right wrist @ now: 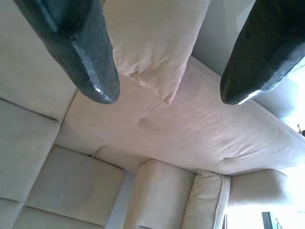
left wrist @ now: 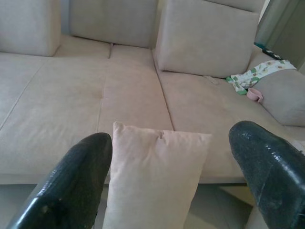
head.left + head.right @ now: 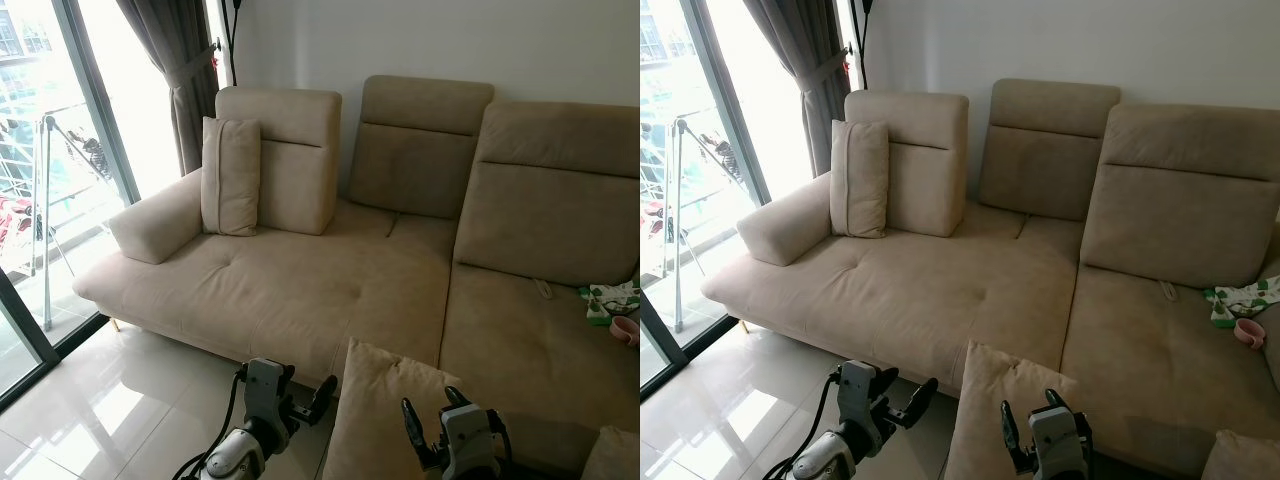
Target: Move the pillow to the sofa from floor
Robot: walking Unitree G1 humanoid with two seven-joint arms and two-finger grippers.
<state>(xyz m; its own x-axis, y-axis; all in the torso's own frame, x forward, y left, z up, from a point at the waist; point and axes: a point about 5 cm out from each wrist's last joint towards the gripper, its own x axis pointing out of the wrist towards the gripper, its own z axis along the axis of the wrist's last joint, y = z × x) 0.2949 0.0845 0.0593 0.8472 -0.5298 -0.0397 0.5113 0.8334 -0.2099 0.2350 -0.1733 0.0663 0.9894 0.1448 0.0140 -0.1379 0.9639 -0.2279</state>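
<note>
1. Two pincers show low in the head views, before a beige sofa on a glossy tiled floor.
2. At far left, glass doors give onto a bright balcony with a drying rack; a grey curtain hangs just beside the sofa's left end.
3. A cushion stands upright on the sofa's left seat, leaning against the left backrest, beside the armrest.
4. The left pincer sits over the floor just in front of the sofa edge, to the left of the pillow; its fingers are spread wide, with the pillow seen between them in the left wrist view but not gripped.
5. The pillow stands upright at the sofa's front edge, near the inner corner of the L, its top corner above the seat line; whether its base rests on the floor cannot be told.
6. The right pincer is just at the pillow's right side, fingers wide apart, the pillow showing in the gap without contact that can be made out.
7. At far right, a green-patterned cloth and a small pink cup lie on the chaise seat.
</note>
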